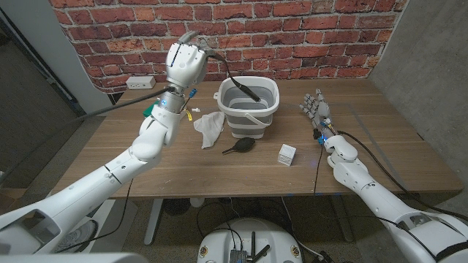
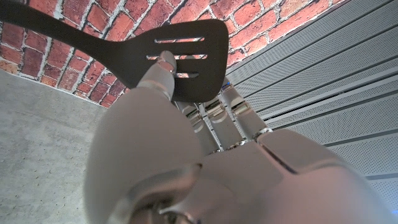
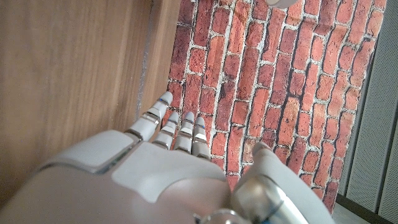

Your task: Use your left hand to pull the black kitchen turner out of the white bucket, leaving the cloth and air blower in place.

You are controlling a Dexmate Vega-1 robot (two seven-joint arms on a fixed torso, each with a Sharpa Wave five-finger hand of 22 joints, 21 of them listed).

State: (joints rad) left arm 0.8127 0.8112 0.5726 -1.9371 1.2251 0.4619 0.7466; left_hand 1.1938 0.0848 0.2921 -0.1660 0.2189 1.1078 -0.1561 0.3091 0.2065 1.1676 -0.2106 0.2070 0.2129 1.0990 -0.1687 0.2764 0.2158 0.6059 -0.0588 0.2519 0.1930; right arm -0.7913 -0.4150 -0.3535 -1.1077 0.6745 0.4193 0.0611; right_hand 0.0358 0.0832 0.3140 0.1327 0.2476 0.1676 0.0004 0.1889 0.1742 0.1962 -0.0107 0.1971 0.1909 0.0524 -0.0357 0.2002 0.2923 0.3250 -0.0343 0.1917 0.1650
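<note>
Black kitchen turner [image 2: 134, 56] pinched at its slotted blade by the raised left hand [image 1: 183, 62], long axis slanting from the fingers down toward the white bucket [image 1: 248, 109], below and right of that hand. Hard to tell whether the handle end clears the rim. Right hand [image 1: 316, 109] released and farther off; cloth [image 1: 210, 126] and air blower [image 1: 240, 146] lying below, beside the bucket.

no readable text, labels, brands, numbers, signs

Black slotted kitchen turner [image 1: 235, 79] — gripped high, handle end low toward the white bucket [image 1: 248, 120] — handle slanting up-left.
</note>
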